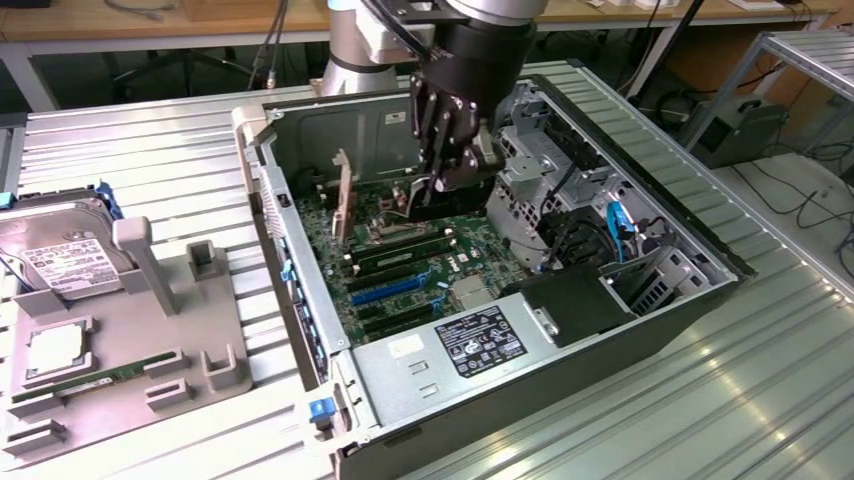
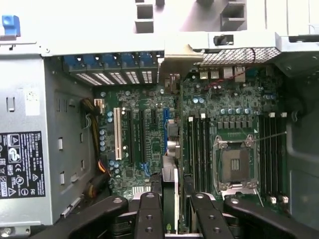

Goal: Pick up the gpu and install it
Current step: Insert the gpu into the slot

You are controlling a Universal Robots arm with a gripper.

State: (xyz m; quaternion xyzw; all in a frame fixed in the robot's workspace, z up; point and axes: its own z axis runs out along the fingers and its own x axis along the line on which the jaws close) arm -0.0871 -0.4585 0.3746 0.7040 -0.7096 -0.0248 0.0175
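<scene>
Ribbed grey table (image 1: 761, 400) carries an open computer case (image 1: 667, 320). Down inside the case, the gripper (image 1: 447, 185) is closed on the gpu (image 2: 171, 174), with a black finger pressed on each flat side. The gpu stands on its thin edge over the green board (image 2: 149, 99), just beside a blue slot (image 2: 166, 127), its pale metal end near the back wall. An empty chip socket (image 2: 234, 162) sits nearby. Outside the case, on the exterior view's left, a hard drive (image 1: 60, 260) rests in a grey tray (image 1: 200, 340).
</scene>
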